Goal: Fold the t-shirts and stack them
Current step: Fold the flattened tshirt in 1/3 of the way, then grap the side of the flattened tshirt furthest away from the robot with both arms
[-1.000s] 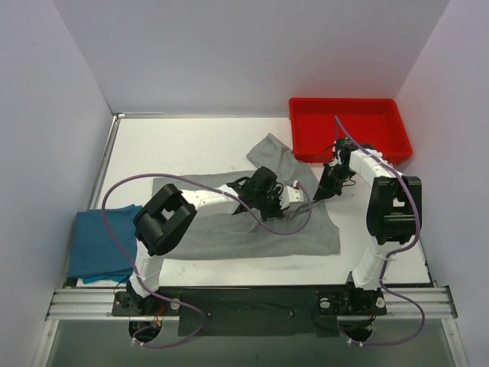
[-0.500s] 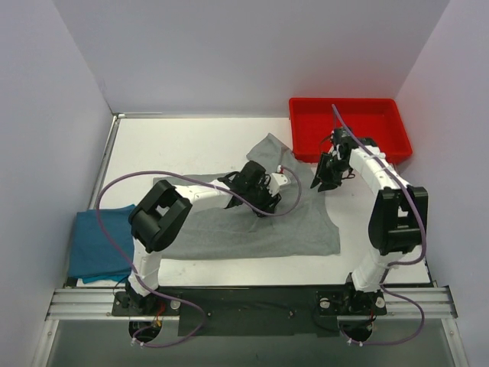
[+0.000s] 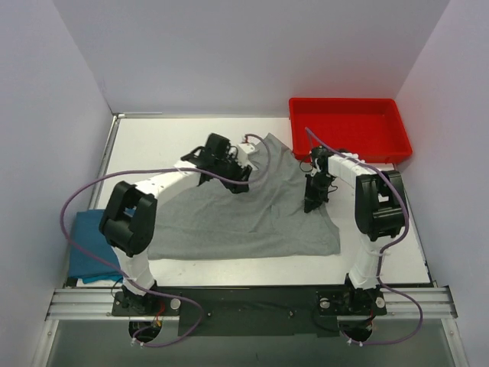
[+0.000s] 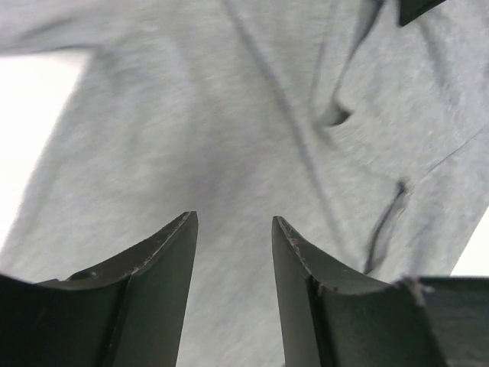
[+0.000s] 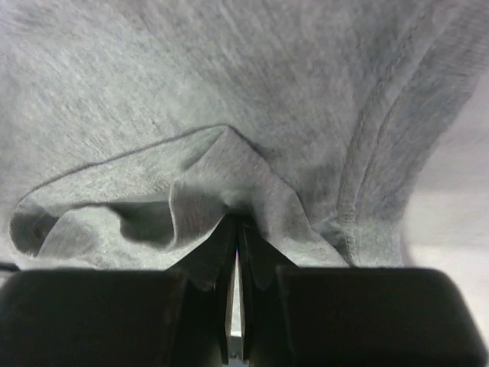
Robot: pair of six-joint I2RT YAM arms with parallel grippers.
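A grey t-shirt lies spread over the middle of the table, its upper part rumpled. My left gripper hovers over the shirt's back left part. In the left wrist view it stands open, with only grey cloth below and nothing between the fingers. My right gripper is at the shirt's right edge. In the right wrist view it is shut on a pinched fold of the grey shirt. A folded blue t-shirt lies at the table's left edge.
A red tray stands at the back right, just behind the right arm. White table shows behind the shirt and along the right side. Purple cables loop from both arms over the cloth.
My left gripper has opened, let go of the shirt and swung back and left. My right gripper has come down onto the shirt's right edge and shut on it.
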